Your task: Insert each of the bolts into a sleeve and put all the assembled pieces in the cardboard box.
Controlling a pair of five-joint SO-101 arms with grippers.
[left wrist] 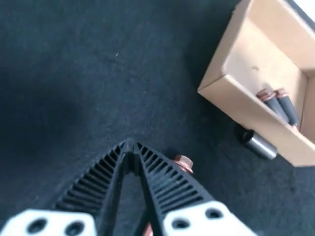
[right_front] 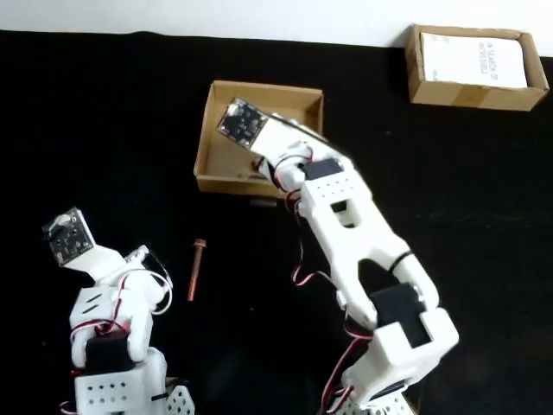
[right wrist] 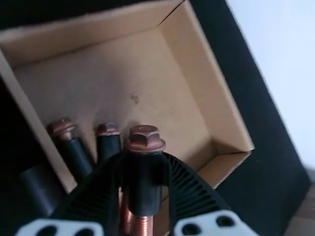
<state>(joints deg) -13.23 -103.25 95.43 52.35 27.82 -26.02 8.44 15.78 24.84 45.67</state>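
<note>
Right pincer (right wrist: 142,164): is clamping a sleeved bolt (right wrist: 144,140) by its sleeve and is hanging over the cardboard box (right wrist: 206,93). Two assembled pieces (right wrist: 71,147) are lying side by side inside the box, against one wall. One loose sleeve (left wrist: 258,144) is lying on the black bench (right_front: 104,130) just outside that wall. Left pincer (left wrist: 130,147): is pressed closed on nothing and is pointing at the bench, with a bare bolt (right_front: 197,270) lying just beside its tips.

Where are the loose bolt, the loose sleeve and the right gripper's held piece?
loose bolt (right_front: 196,271): high view, mid-shaft.
loose sleeve (left wrist: 260,146): left wrist view, its side.
held piece (right wrist: 144,138): right wrist view, bolt head.
</note>
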